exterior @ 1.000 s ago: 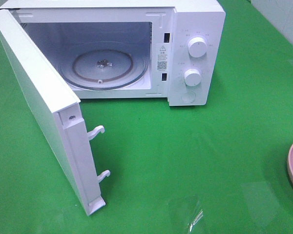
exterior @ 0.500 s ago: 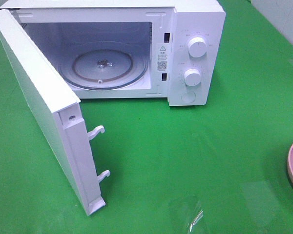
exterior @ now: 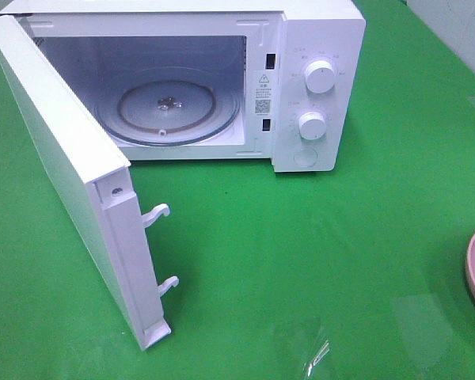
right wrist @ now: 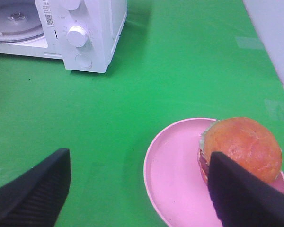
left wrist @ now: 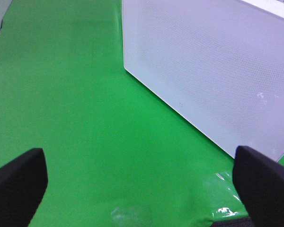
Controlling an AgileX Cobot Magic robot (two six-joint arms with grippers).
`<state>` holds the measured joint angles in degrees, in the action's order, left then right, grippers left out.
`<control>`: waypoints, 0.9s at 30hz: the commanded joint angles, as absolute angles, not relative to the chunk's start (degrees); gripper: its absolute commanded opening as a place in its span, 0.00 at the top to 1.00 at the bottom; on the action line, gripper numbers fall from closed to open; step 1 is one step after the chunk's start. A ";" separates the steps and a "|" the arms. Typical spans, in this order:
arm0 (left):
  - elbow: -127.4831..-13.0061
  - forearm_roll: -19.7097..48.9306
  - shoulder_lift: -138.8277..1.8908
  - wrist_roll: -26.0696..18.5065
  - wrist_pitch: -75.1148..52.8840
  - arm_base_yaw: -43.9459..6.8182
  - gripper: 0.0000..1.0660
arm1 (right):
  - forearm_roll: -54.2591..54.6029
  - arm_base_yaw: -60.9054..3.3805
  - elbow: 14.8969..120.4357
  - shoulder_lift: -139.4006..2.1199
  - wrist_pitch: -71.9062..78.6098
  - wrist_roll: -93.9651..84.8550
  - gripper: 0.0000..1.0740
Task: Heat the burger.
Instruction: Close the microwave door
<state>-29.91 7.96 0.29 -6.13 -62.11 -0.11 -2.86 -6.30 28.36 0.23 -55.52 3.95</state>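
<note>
The microwave (exterior: 222, 79) stands at the table's (exterior: 301, 261) far edge, door (exterior: 71, 182) swung out leftward, turntable (exterior: 170, 107) inside. The burger (right wrist: 241, 146) sits on a plate (right wrist: 175, 175) at the right edge.

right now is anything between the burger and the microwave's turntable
Nothing visible. The microwave door is swung wide open, the glass turntable is bare, and only green tabletop lies between it and the burger on its pink plate.

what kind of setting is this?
Looks like a staged robot test bench, not a real kitchen: a white microwave with its door open on a green tabletop, and a burger on a pink plate.
</note>
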 commanded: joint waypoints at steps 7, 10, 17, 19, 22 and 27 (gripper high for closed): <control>-29.85 8.71 0.52 -6.25 -61.48 0.06 0.08 | -2.41 -6.02 28.13 1.72 -54.89 4.18 0.29; -31.00 8.82 0.52 -6.07 -60.10 0.06 0.08 | -2.41 -6.02 28.13 1.72 -54.89 4.18 0.29; -31.80 8.82 0.46 -6.07 -54.89 0.06 0.08 | -2.41 -6.02 28.13 1.72 -54.89 4.18 0.29; -31.80 8.71 -0.11 -6.07 -52.94 0.06 0.08 | -2.41 -6.02 28.13 1.72 -54.89 4.18 0.29; -31.80 8.71 -2.18 -6.07 -48.59 0.06 0.15 | -2.41 -6.02 28.13 1.72 -54.89 4.18 0.29; -31.80 8.77 -7.79 -6.07 -39.76 0.06 0.40 | -2.41 -6.02 28.13 1.72 -54.89 4.18 0.30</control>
